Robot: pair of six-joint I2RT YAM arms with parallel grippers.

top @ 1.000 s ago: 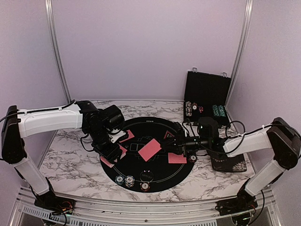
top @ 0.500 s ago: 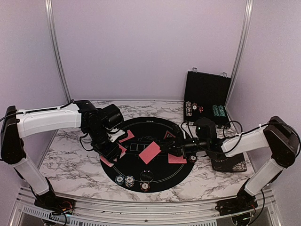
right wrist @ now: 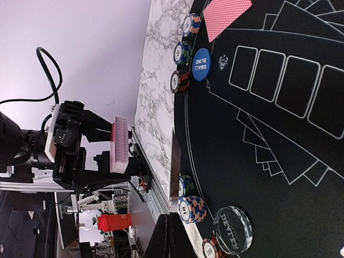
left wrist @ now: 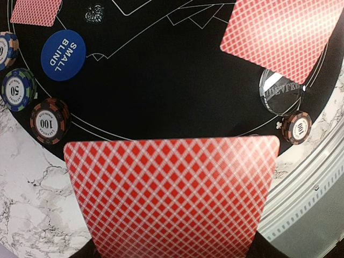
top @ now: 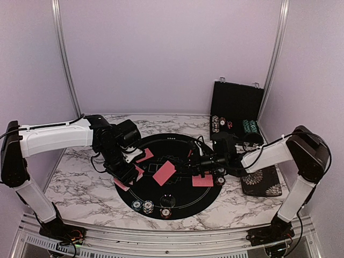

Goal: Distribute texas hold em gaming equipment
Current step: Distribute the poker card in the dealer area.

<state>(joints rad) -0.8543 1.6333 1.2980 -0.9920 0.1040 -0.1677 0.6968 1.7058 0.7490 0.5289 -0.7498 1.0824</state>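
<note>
Card (right wrist: 175,166) pinched edge-on in the right gripper (right wrist: 171,220), long axis pointing straight ahead of it. Chips (right wrist: 192,208) sit just beside it; beyond, the left gripper (top: 126,176) clasps the deck (right wrist: 119,145).

we see a white marble-veined table (top: 80,177). directly on it lie a round black poker mat (top: 185,199) in the middle, an open black chip case (top: 236,105) at the far right, and a floral-patterned black pad (top: 263,183) just right of the mat. small poker chip stacks (top: 148,207) sit at the mat's near rim.
</note>
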